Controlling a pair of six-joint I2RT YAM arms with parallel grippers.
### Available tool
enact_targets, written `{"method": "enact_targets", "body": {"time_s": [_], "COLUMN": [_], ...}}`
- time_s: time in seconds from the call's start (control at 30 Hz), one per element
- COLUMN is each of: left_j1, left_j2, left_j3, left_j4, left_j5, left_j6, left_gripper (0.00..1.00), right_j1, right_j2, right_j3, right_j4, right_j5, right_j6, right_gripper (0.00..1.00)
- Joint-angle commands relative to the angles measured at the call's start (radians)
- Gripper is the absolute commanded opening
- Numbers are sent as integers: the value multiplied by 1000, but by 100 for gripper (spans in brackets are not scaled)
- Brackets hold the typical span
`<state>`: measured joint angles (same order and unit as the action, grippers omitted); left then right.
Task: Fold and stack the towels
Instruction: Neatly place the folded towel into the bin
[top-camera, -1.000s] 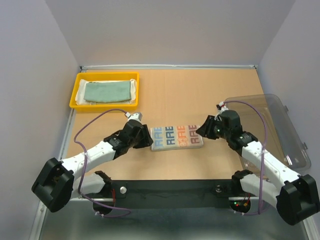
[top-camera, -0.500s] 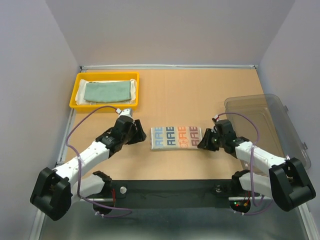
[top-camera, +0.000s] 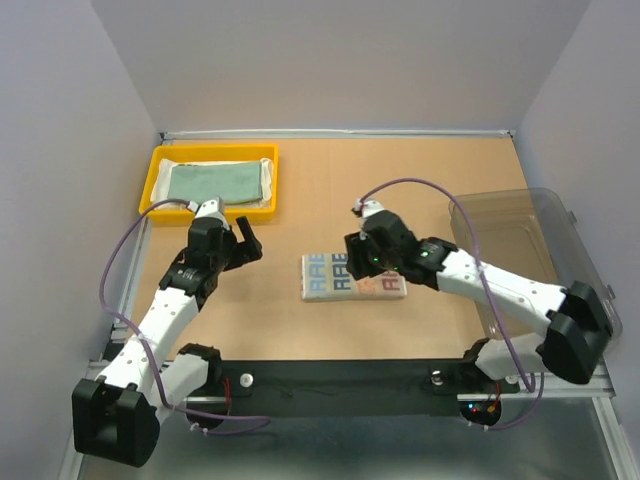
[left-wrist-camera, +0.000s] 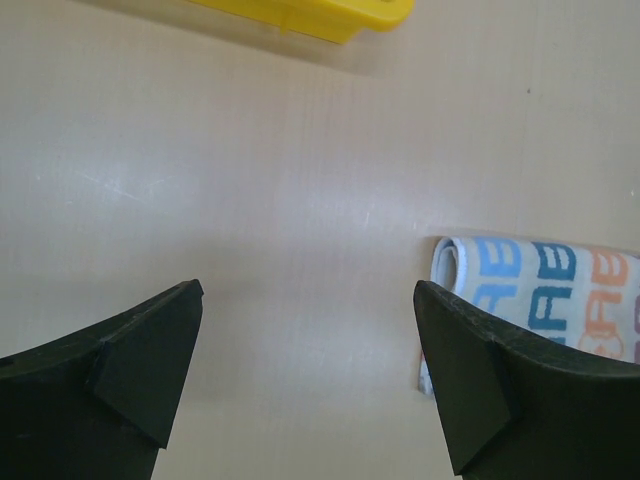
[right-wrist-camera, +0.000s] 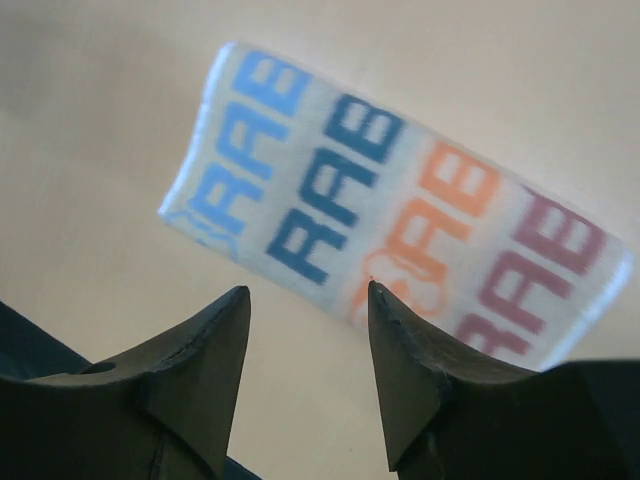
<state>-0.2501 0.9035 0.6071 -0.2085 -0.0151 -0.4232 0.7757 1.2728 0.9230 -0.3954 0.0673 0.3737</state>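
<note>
A folded towel with blue and orange letter print (top-camera: 345, 277) lies flat on the table near the middle. My right gripper (top-camera: 354, 260) hovers over it, open, nothing between its fingers; in the right wrist view the printed towel (right-wrist-camera: 400, 225) lies just beyond the gripper (right-wrist-camera: 307, 292). My left gripper (top-camera: 249, 238) is wide open and empty, to the left of the towel and apart from it. In the left wrist view the towel's rolled end (left-wrist-camera: 540, 295) shows past the right finger, bare table under the gripper (left-wrist-camera: 308, 290). A pale teal towel (top-camera: 214, 183) lies on a white towel (top-camera: 268, 186).
The teal and white towels rest in a yellow tray (top-camera: 153, 188) at the back left; its corner (left-wrist-camera: 330, 14) shows in the left wrist view. A clear plastic bin (top-camera: 530, 235) stands at the right edge. Grey walls enclose the table.
My left gripper drew back to the left, away from the printed towel, and opened wide. My right arm swung from the towel's right end to above its middle, jaws wider. The towel stayed flat.
</note>
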Motion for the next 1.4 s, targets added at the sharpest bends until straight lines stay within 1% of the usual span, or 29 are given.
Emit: {"method": "enact_targets", "body": {"time_s": [0.0, 0.03, 0.1, 0.13, 0.2, 0.23, 0.37, 0.47, 0.63, 0.77, 0.8, 0.83, 0.87, 0.93, 0.97, 1.03, 1.07, 1.13, 1.17, 1.2, 1.3, 1.37], "left_j1": [40, 60, 78, 90, 103, 106, 126, 132, 146, 149, 149, 149, 149, 149, 149, 149, 149, 144, 140, 121, 80, 19], "left_j2": [9, 11, 11, 8, 0, -2, -8, -17, -23, -18, -15, -15, -17, -14, -11, -5, 3, 12, 18, 40, 78, 110], "left_j3": [23, 8, 10, 11, 10, 7, 6, 3, 0, -4, -4, -6, -9, -17, -21, -35, -41, -70, -79, -101, -125, -145], "left_j4": [46, 55, 60, 61, 61, 61, 63, 69, 78, 83, 84, 84, 90, 95, 101, 113, 130, 161, 190, 204, 280, 349], "left_j5": [10, 55, 67, 58, 52, 53, 64, 72, 96, 110, 112, 115, 113, 110, 125, 167, 182, 237, 250, 280, 319, 337], "left_j6": [58, 55, 54, 54, 54, 55, 52, 52, 54, 57, 55, 61, 63, 55, 44, 17, 5, -23, -40, -78, -136, -209], "left_gripper": [99, 98, 98, 98, 98, 98, 97, 97, 96, 96, 96, 96, 96, 96, 97, 98, 98, 99, 99, 99, 99, 99], "right_j1": [224, 259, 344, 364, 404, 415, 451, 459, 464, 464, 462, 462, 461, 455, 453, 447, 442, 433, 428, 418, 402, 390], "right_j2": [216, 256, 388, 431, 499, 558, 664, 709, 754, 786, 787, 787, 783, 757, 741, 677, 648, 594, 538, 495, 447, 424], "right_j3": [131, 164, 252, 302, 353, 375, 442, 462, 462, 426, 413, 402, 378, 361, 340, 315, 283, 245, 228, 193, 149, 114], "right_j4": [-76, -74, -76, -76, -72, -74, -76, -72, -66, -60, -56, -51, -34, -14, 18, 61, 117, 179, 208, 260, 335, 365], "right_j5": [189, 213, 294, 331, 345, 353, 428, 440, 520, 569, 574, 572, 568, 554, 546, 516, 499, 468, 438, 415, 394, 379], "right_j6": [-45, -58, -74, -91, -105, -120, -144, -121, -81, -52, -41, -29, -24, -21, -21, -41, -51, -76, -81, -90, -99, -104], "right_gripper": [58, 58, 59, 62, 63, 63, 64, 64, 60, 49, 36, 30, 19, 5, 1, 1, 1, 1, 1, 1, 1, 1]}}
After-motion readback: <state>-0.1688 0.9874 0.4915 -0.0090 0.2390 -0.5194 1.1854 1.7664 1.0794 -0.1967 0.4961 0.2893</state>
